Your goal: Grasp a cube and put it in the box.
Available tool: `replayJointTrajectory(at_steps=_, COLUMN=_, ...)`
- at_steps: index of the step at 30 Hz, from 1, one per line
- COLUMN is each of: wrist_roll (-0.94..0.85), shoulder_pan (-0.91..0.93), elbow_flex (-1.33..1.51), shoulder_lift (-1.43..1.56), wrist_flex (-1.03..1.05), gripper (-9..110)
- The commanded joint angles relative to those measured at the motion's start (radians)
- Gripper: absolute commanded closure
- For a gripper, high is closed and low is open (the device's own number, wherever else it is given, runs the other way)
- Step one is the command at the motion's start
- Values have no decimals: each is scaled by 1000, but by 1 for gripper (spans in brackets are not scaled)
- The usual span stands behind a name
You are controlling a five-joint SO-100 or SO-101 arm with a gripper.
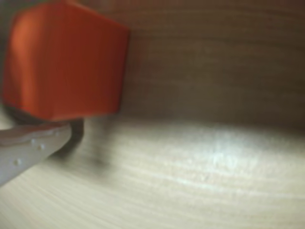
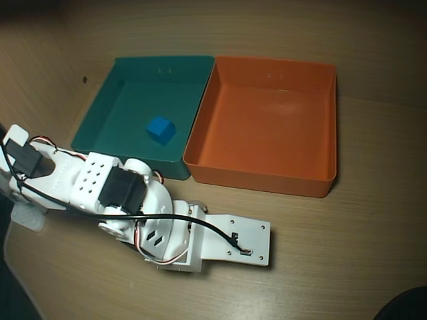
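The orange cube fills the upper left of the blurred wrist view, very close to the camera. Its lower edge rests against one white finger of my gripper; the other finger is out of frame. Whether the jaws are closed on the cube cannot be told. In the overhead view the arm lies low over the table, and its white wrist plate hides both gripper and cube. The orange box stands empty, just beyond the wrist plate.
A teal-green box adjoins the orange box on its left in the overhead view and holds a small blue cube. The arm's base is at the left edge. Wooden tabletop surrounds everything.
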Motion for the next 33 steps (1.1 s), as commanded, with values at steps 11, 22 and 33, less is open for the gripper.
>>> replayJointTrajectory(at_steps=11, wrist_roll=5, shoulder_pan=2, elbow_flex=-64, shoulder_lift=31, wrist_flex=-12, gripper=85)
replayJointTrajectory(at_steps=22, wrist_roll=11, shoulder_pan=2, elbow_flex=-64, shoulder_lift=29, wrist_flex=-12, gripper=107)
replayJointTrajectory(at_steps=33, wrist_roll=-5, shoulder_pan=8, elbow_flex=-201, shoulder_lift=81, wrist_flex=-12, gripper=107)
